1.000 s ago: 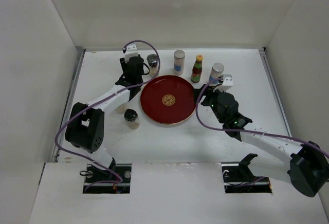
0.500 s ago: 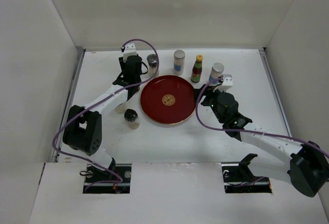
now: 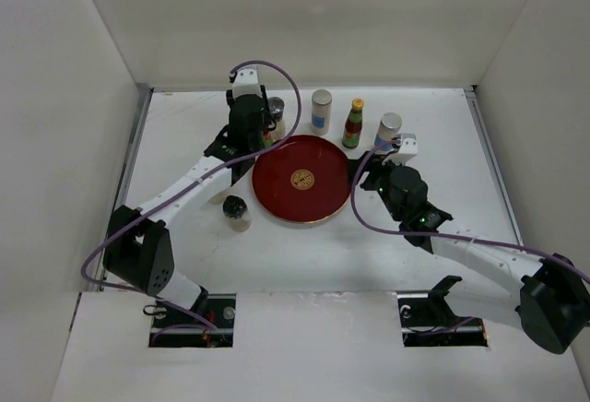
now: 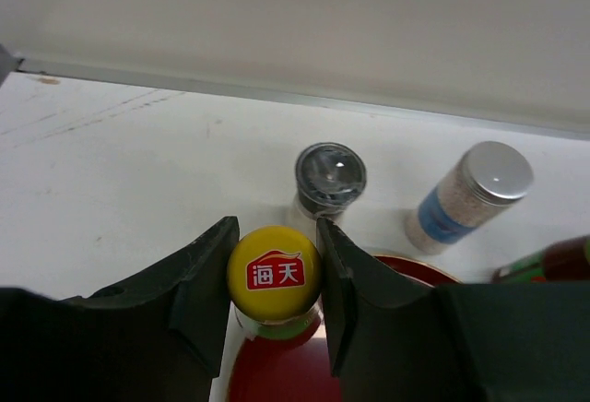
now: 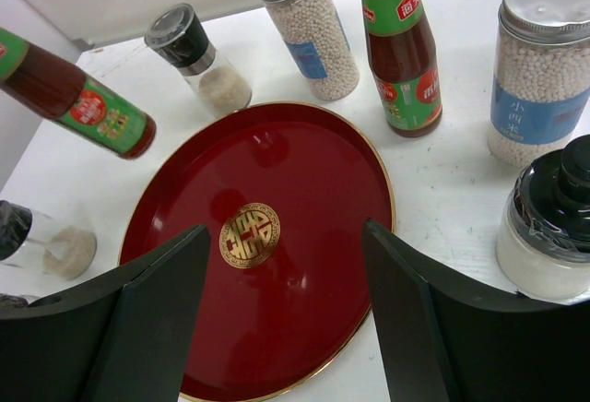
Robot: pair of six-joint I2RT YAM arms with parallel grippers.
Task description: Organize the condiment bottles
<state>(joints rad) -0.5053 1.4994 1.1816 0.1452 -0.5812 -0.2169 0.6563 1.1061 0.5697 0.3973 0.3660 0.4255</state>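
Observation:
My left gripper [image 4: 275, 232] is shut on the yellow cap of a dark sauce bottle [image 4: 274, 271], which hangs tilted over the far-left rim of the round red tray [image 3: 277, 195]; the right wrist view shows this bottle [image 5: 81, 100] at upper left. Behind the tray stand a dark-lidded jar [image 4: 329, 176], a blue-banded shaker [image 3: 321, 110], a second sauce bottle [image 3: 353, 124] and another shaker [image 3: 389, 128]. My right gripper [image 5: 286, 310] is open over the tray's right side with nothing between its fingers. One jar [image 5: 551, 227] sits just right of it.
Another dark-lidded jar [image 3: 237, 213] stands on the table left of the tray's near edge. White walls enclose the table at the back and on both sides. A metal strip [image 4: 277, 96] runs along the back edge.
The left gripper closed on the sauce bottle's cap, then moved right toward the tray with it. The right arm has not moved.

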